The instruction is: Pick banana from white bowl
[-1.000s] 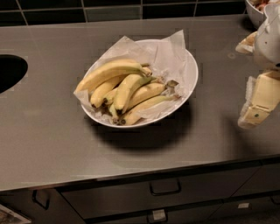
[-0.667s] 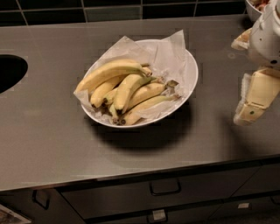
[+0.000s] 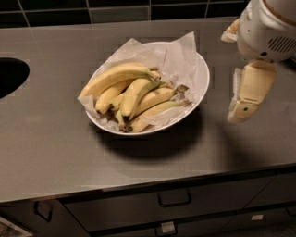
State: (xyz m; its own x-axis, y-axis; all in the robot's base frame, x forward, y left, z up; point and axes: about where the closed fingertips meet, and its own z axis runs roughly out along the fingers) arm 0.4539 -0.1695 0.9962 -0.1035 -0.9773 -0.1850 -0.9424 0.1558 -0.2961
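Dark cabinet drawers with slim metal handles run along the near edge, under a grey, dull metal countertop that fills most of the view.

On the right side, above the counter, hangs the robot's two-finger gripper on a bulky white wrist housing. Its beige fingers are spread well apart. One finger points down toward the near edge, and the tip of the other shows further back, at the left edge of the housing. Nothing sits between them, and they touch neither the bowl nor the fruit. The gripper is just beside the bowl's right rim, with a strip of bare counter showing between them.

At the middle of the counter sits the wide, shallow, oval white bowl, lined with crinkled white paper that sticks up past its far rim. Inside lies a bunch of yellow fruit. The longest, thickest, smoothly curved yellow banana arches across the far side of the pile, resting on the shorter, slimmer yellow bananas in front of it. The bowl casts a dark shadow on the counter toward the near side.

A dark rounded opening cuts into the counter at the far left edge. Behind the counter runs a wall of dark glossy tiles.
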